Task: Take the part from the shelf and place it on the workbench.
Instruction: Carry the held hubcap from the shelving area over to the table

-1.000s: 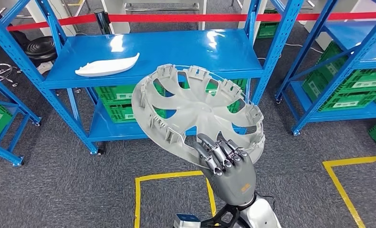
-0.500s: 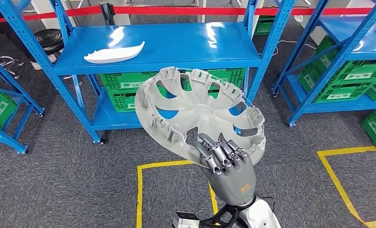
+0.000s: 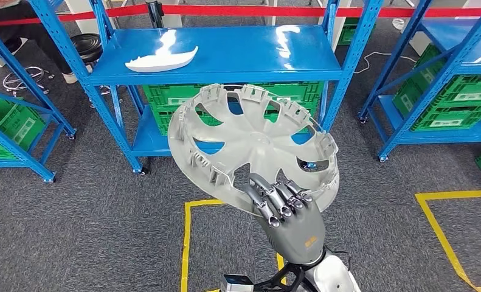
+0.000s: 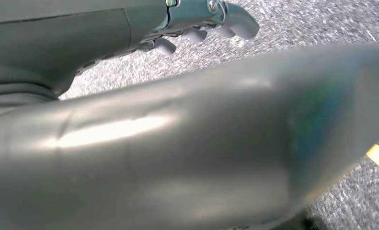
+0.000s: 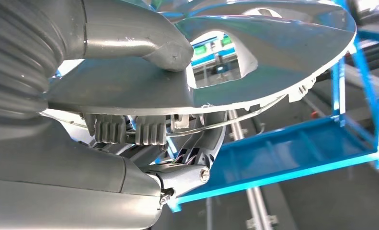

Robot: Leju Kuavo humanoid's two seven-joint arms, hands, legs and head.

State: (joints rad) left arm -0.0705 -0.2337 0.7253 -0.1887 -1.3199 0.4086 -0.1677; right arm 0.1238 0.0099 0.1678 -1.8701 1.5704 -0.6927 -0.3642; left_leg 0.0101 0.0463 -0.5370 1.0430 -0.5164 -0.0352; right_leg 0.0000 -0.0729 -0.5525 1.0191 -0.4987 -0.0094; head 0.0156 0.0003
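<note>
Right hand carrying wheel cover, held clear of the shelving.

White curved part [image 3: 162, 59] lies on the blue shelf [image 3: 238, 58] top, near its left edge. Grey wheel cover [image 3: 250, 140] is tilted above the carpet, rim pinched between right hand [image 3: 286, 210] fingers and thumb [image 5: 144, 40]. Left hand [image 4: 197, 21]: open and empty.

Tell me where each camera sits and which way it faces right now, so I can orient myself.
Head view: high on the body, looking forward and down at the blue shelf and carpet; the right hand holds up a grey wheel cover.
Left wrist view: behind the left hand, facing grey carpet past a blurred silver arm part.
Right wrist view: behind the right hand, looking along the wheel cover's underside toward blue shelving.
Shared: head and right wrist views both show the wheel cover in the right hand.
</note>
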